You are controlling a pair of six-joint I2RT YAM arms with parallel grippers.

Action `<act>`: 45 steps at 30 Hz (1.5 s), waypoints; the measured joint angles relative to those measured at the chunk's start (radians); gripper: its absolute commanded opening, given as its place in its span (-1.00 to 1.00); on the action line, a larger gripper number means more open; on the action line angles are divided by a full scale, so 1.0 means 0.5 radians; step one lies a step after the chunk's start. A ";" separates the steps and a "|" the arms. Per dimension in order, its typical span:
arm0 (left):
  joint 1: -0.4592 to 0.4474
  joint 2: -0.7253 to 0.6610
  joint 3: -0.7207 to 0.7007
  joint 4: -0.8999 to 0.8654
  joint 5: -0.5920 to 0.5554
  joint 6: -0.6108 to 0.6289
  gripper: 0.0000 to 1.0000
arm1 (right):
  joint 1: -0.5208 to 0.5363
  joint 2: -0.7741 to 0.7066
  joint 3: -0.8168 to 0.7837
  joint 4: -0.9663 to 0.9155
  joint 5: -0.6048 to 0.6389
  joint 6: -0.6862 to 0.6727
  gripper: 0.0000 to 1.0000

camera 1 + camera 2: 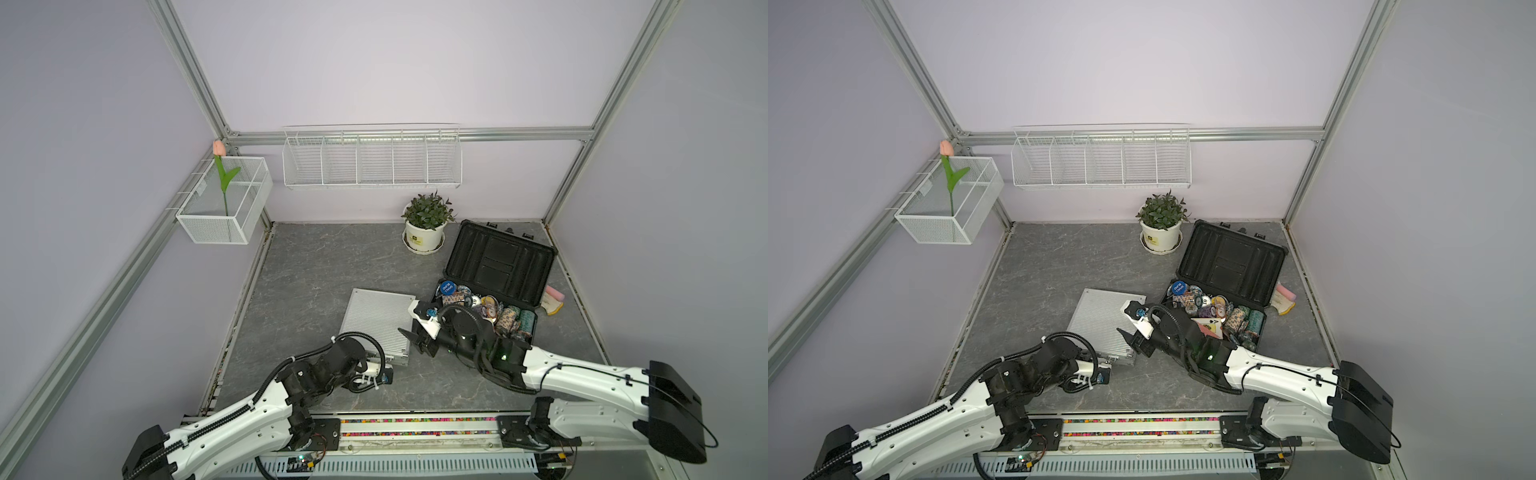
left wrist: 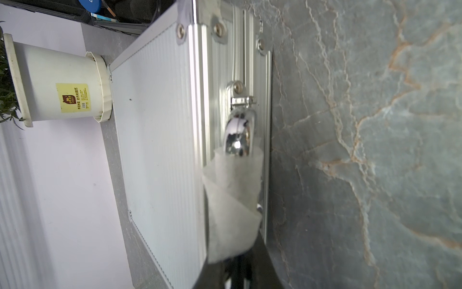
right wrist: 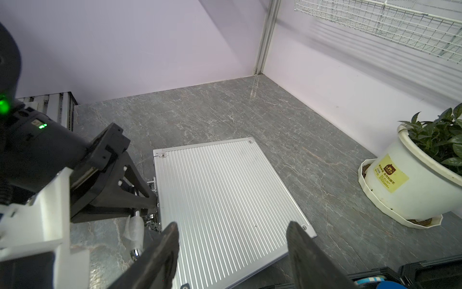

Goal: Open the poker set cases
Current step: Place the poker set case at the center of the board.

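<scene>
The silver ribbed case (image 1: 374, 324) (image 1: 1100, 322) lies flat and closed at mid-table. In the right wrist view my left gripper (image 3: 155, 204) is shut on the paper-wrapped chrome handle at the case's front edge (image 3: 160, 175). My right gripper (image 3: 231, 225) (image 1: 411, 343) hovers open over the case's right side. The dark case (image 1: 498, 262) (image 1: 1229, 262) stands open at the right. Poker chips (image 1: 490, 311) fill its base.
A potted plant (image 1: 426, 228) stands at the back beside the dark lid. A pink and yellow object (image 1: 555, 299) lies right of that case. A wire basket with a tulip (image 1: 224, 208) and a wire shelf (image 1: 370, 160) hang on the walls.
</scene>
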 measured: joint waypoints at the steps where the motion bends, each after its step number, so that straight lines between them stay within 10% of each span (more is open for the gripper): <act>1: 0.000 0.002 -0.010 0.016 0.001 0.002 -1.00 | 0.000 0.000 -0.002 0.000 0.000 0.000 0.40; 12: 0.007 0.011 -0.043 0.099 -0.002 0.037 -0.83 | 0.000 -0.030 -0.060 0.031 0.016 0.001 0.40; 19: 0.007 -0.024 -0.045 0.143 -0.008 0.051 -0.11 | 0.000 -0.121 -0.078 0.038 0.045 0.000 0.40; 45: 0.011 -0.326 0.230 0.227 -0.117 -0.460 0.24 | 0.016 -0.216 -0.087 -0.219 0.138 0.479 0.20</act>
